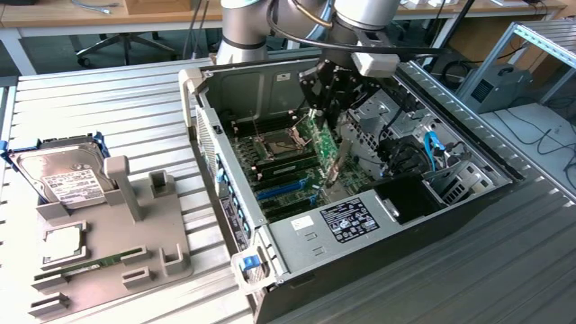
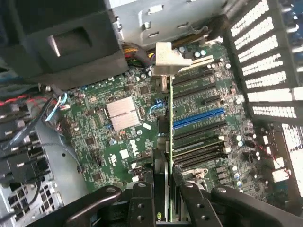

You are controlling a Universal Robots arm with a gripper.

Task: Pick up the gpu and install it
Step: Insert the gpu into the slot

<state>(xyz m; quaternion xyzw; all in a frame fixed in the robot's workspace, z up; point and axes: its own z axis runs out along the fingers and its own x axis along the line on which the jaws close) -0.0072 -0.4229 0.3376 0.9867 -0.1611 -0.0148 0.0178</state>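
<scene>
Gripper (image 2: 169, 198): clenched on the gpu (image 2: 171, 123), held edge-on.
Gpu: suspended inside the open computer case (image 1: 216, 145), above the motherboard (image 2: 118, 137) slots.

To the exterior view's left I see a grey parts holder (image 1: 108, 236) on the slatted worktop (image 1: 108, 108), carrying a silver hard drive (image 1: 63, 172) and a green memory stick (image 1: 94, 262). Beside it lies an open computer case (image 1: 360, 202), its motherboard (image 2: 118, 142) showing a blue slot (image 2: 199, 118).
</scene>
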